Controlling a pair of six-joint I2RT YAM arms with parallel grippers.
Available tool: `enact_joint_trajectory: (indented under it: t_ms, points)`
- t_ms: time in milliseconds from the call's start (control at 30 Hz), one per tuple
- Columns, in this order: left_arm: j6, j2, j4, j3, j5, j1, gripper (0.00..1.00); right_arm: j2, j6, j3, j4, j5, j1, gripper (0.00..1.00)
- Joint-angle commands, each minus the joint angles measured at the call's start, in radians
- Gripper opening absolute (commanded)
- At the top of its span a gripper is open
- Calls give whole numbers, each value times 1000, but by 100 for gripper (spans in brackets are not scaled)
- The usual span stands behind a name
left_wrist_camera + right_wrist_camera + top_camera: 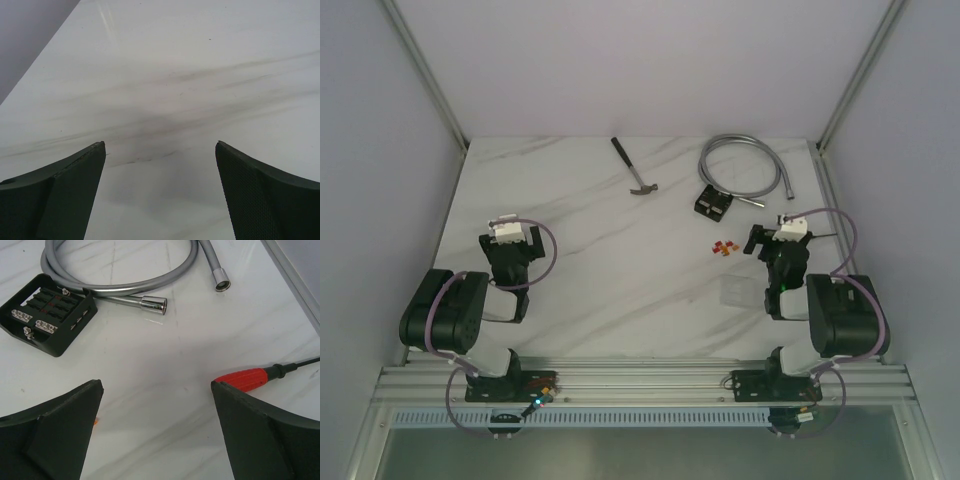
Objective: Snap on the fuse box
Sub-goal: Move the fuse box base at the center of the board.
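The small black square plastic fuse box (47, 312) sits open-side up on the white marble-patterned table (620, 280), toward the far right corner. Metal terminals and dark slots show inside it. A coiled silver metal hose (115, 287) curves around its far side, one chrome end lying just beside the box. Nearer the near edge lie a few tiny red-and-yellow fuses (723, 246) and a faint clear square plastic cover (735, 292). A black-handled hammer (635, 170) rests near the middle of the far edge.

The right end effector (157, 382) hovers with fingers apart, gripping nothing, a red-handled screwdriver (245, 379) beside its right finger. The left end effector (160, 145) is likewise spread wide over bare table near the left edge.
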Motion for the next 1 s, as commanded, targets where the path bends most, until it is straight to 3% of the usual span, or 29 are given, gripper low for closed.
enact_joint_trajectory:
  t_ms: [0, 267, 433, 667, 967]
  points:
    - [12, -17, 32, 15, 20, 0, 100, -68, -36, 78, -138, -1, 13, 100]
    - [-70, -221, -401, 169, -35, -1, 100, -119, 85, 365, -664, -71, 38, 100]
    - [-227, -285, -676, 299, 53, -1, 100, -19, 249, 553, -893, -33, 68, 93]
    - [-400, -281, -846, 371, 283, -13, 100, 187, 409, 731, -961, -6, 95, 74]
    - [-432, -309, -896, 357, 345, -78, 100, 363, 464, 850, -963, -20, 135, 49]
